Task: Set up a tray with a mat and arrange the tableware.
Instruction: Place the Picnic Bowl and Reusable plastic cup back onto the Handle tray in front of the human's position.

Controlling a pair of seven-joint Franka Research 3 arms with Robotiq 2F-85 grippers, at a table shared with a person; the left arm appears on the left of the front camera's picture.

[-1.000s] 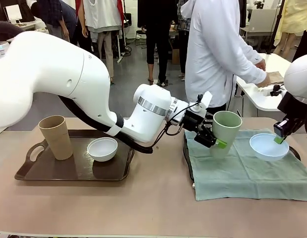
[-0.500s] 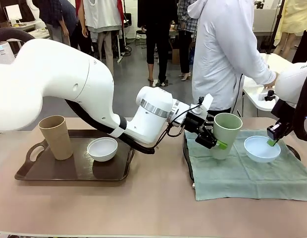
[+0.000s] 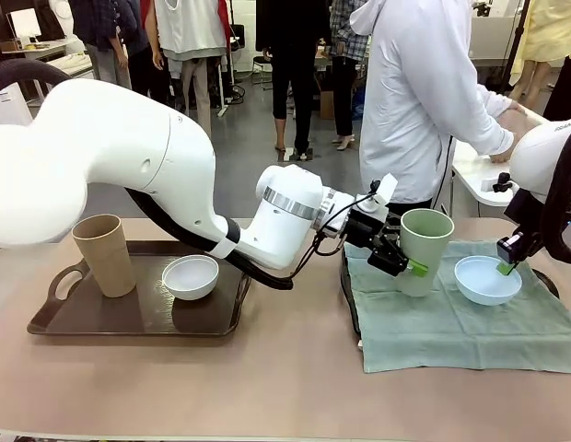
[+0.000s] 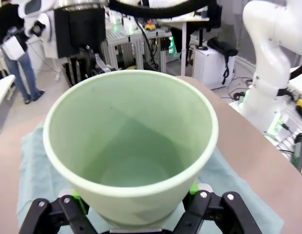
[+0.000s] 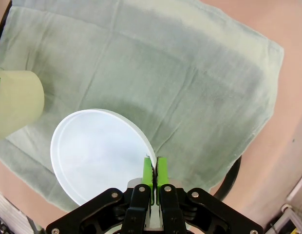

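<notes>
**Work at the mat (image 3: 451, 322)**

The left gripper (image 3: 412, 259) straddles the upright pale green tumbler (image 3: 425, 247) on the mat; whether it clamps is unclear. The right gripper (image 5: 155, 168) pinches the rim of the light blue bowl (image 3: 486, 280) nearby. The tan tumbler (image 3: 103, 255) and white bowl (image 3: 191, 276) sit on the other tray (image 3: 129, 324).

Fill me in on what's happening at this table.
The left gripper straddles the pale green tumbler, upright on the green mat; whether it grips is unclear. The right gripper pinches the rim of the light blue bowl on the same mat. The tan tumbler and white bowl stand on the brown tray to the left.
</notes>
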